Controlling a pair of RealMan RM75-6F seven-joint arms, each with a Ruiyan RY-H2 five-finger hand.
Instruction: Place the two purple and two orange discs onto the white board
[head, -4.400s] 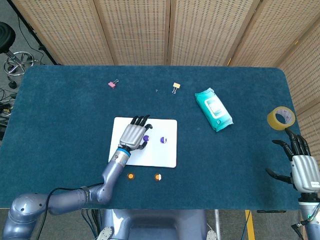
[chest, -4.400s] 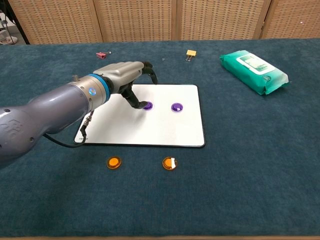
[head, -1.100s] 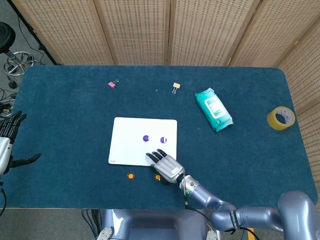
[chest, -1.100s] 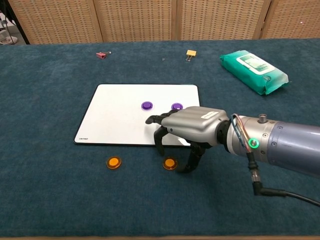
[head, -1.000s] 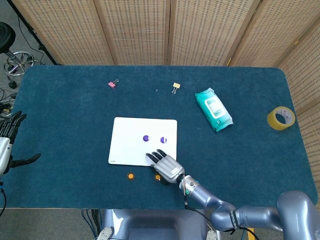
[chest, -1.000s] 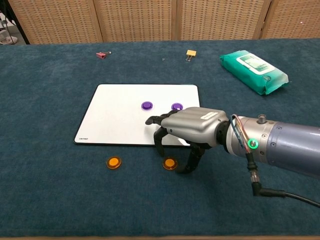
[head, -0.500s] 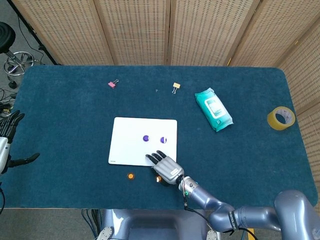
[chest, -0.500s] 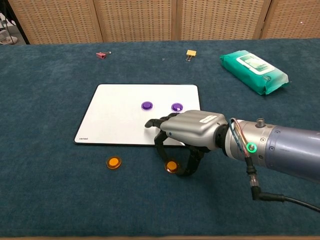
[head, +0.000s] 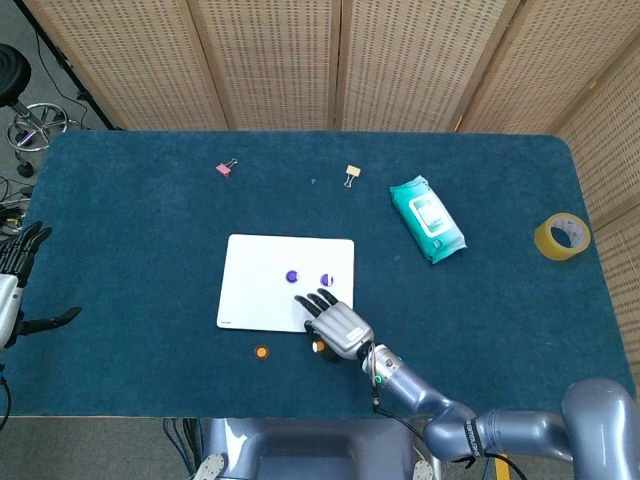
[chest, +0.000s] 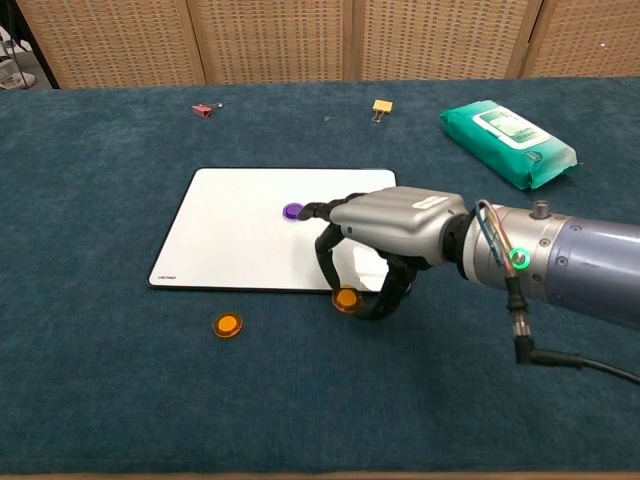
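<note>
The white board (head: 262, 298) lies mid-table with two purple discs (head: 291, 276) (head: 325, 280) on it; in the chest view only one purple disc (chest: 292, 211) shows, as my right hand covers the other. My right hand (chest: 388, 238) (head: 338, 326) pinches an orange disc (chest: 346, 298) (head: 319, 346) between thumb and a finger, just above the board's (chest: 230, 235) front edge. The second orange disc (chest: 227, 324) (head: 261, 352) lies on the cloth in front of the board. My left hand (head: 12, 288) hangs off the table's far left edge, fingers spread, holding nothing.
A green wipes pack (head: 427, 217) (chest: 508, 143) lies at the back right. A roll of tape (head: 561, 235) sits near the right edge. A pink clip (head: 225, 168) and a yellow clip (head: 351, 173) rest behind the board.
My right hand closed on the orange disc on the cloth, lifted it and carried it towards the board's front edge. Earlier, the left hand left the board and withdrew far left.
</note>
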